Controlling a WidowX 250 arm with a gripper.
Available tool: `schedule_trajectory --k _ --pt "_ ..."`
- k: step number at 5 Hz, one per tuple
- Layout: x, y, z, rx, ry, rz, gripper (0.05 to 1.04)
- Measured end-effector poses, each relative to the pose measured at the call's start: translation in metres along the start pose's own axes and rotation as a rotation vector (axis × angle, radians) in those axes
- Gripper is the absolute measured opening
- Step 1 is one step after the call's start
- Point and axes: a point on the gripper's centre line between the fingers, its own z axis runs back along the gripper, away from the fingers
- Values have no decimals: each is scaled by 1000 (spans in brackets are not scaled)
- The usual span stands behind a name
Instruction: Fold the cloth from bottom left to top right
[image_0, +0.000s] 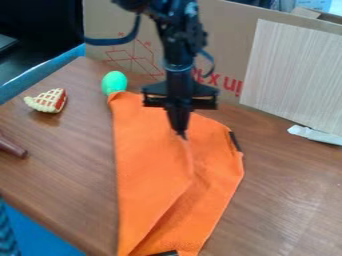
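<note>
Over the far half of the cloth (147, 165), right of its left edge, the gripper (182, 134) points straight down, its fingers together and apparently pinching the fabric. From the tips a ridge (190, 162) runs toward the near side, then slants left to the near end. The cloth lies on the table (287, 195) with its long axis near to far; most of it stretches nearer than the gripper. The far-right edge, with its dark patch (234, 141), is a short way to the gripper's right, so the coming move probably turns on carrying the held layer rightward; a low drag could bunch it. Another dark patch (164, 253) marks the near end. Beyond, the egg (114, 82) sits by the far-left corner, the pie (48, 101) farther left, and the box (230, 45) stands behind.
</note>
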Motion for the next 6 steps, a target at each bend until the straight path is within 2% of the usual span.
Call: schedule_trajectory --k 2,3,4,5,6 --pt "9 -72 -1 -10 11 -1 51" --pt "14 -96 -15 2 26 -14 69" --pt "16 -104 -33 40 59 -45 194" --pt "15 -104 -35 40 70 -85 442" --pt "0 -103 -43 -5 139 -183 753"
